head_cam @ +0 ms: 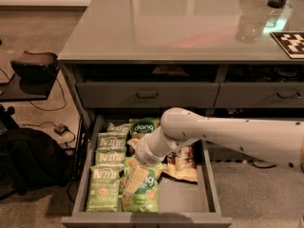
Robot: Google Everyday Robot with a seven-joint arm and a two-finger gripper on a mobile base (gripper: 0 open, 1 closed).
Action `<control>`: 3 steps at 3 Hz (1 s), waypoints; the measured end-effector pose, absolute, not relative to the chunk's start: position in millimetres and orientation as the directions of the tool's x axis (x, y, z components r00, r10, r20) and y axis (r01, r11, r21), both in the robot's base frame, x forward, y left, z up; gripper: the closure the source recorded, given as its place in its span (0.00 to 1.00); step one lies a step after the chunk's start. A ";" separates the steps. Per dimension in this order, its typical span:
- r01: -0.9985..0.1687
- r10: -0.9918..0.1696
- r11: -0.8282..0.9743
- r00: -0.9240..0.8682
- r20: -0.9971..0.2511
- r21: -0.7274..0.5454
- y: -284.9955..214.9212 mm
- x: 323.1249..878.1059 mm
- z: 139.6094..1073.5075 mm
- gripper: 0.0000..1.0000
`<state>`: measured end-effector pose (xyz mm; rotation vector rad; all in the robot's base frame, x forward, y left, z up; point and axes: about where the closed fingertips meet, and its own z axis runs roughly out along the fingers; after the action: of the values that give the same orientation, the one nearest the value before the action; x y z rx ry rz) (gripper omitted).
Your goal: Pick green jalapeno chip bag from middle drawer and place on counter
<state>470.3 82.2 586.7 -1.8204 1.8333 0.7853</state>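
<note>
The middle drawer (183, 199) is pulled open below the counter (156, 27). Several pale green Kettle jalapeno chip bags lie in a column along its left side; the front one (103, 186) shows "JALAPENO" at its bottom edge. Brighter green dang bags (142, 196) lie beside them in the middle, and a tan bag (183, 167) lies to the right. My white arm reaches in from the right. My gripper (134, 178) points down over the front dang bag, just right of the Kettle column. It holds nothing that I can see.
Shallow drawer fronts with bar handles (147, 95) run under the counter edge. A dark cup (249, 27) and a checkered marker (289, 42) sit at the counter's far right. A black bag (28, 160) and a low side table (31, 70) stand on the floor at left.
</note>
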 end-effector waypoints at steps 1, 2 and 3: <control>-0.996 -0.747 -0.027 -0.039 -0.663 0.088 82.3 470.3 586.7 0.00; -0.996 -0.724 -0.053 -0.011 -0.689 0.072 103.8 466.7 580.9 0.00; -0.996 -0.707 -0.081 0.026 -0.707 0.044 138.7 472.7 568.6 0.00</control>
<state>472.7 138.7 568.6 -1.8385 1.7258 0.8069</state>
